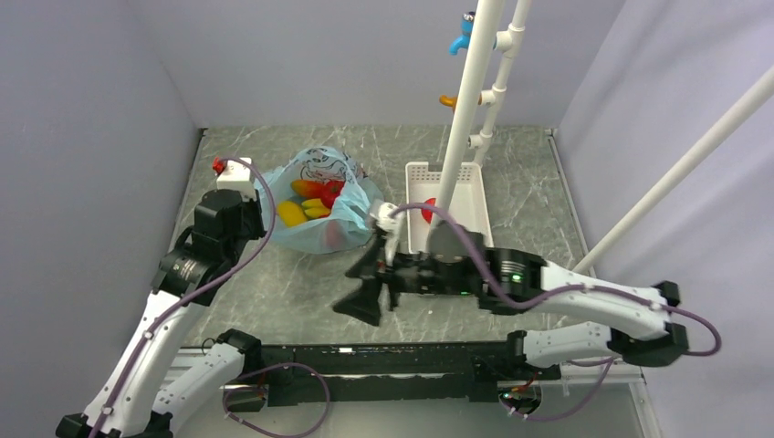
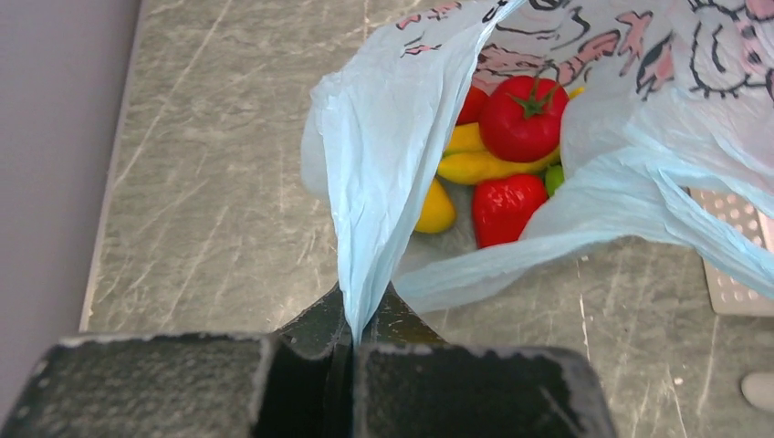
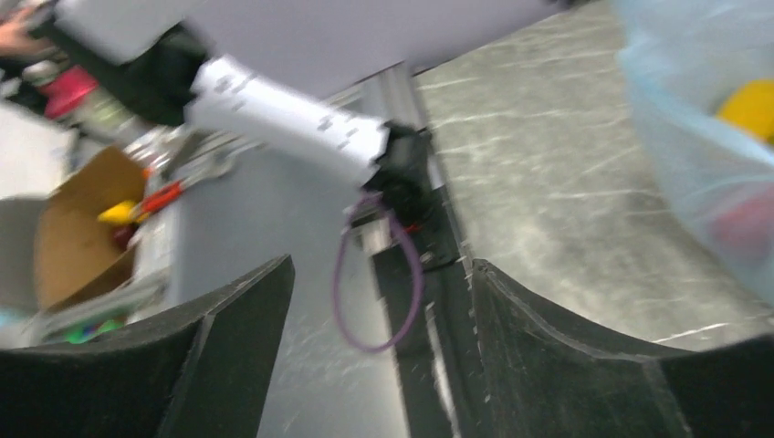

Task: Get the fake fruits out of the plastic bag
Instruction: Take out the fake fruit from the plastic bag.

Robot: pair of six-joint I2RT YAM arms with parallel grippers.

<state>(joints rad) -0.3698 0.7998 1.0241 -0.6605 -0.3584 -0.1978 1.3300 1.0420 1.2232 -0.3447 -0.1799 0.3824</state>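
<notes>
Right tool [image 1: 352, 292]: bare surface [image 3: 538, 182] open between and ahead of its parted fingers [image 3: 228, 365], the plastic bag [image 3: 694, 164] crowding ahead-right, the left arm [image 3: 283, 119] crossing farther ahead, white basket [image 1: 473, 208] and pole [image 1: 467, 109] close at its right rear.

The left arm [image 1: 146, 356] and right arm [image 1: 593, 301] are white-shelled with black joints, each trailing a purple cable [image 1: 270, 214]. A green light [image 1: 517, 276] glows at the right arm's nine-o'clock end. Left gripper [image 2: 351, 345]: black, edges worn whitish.

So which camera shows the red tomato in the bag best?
The left wrist view: the tomato sits close and sharp, green stem showing, inside the open bag. The top view shows only a small red spot; the right wrist view, a blurred reddish smear.
</notes>
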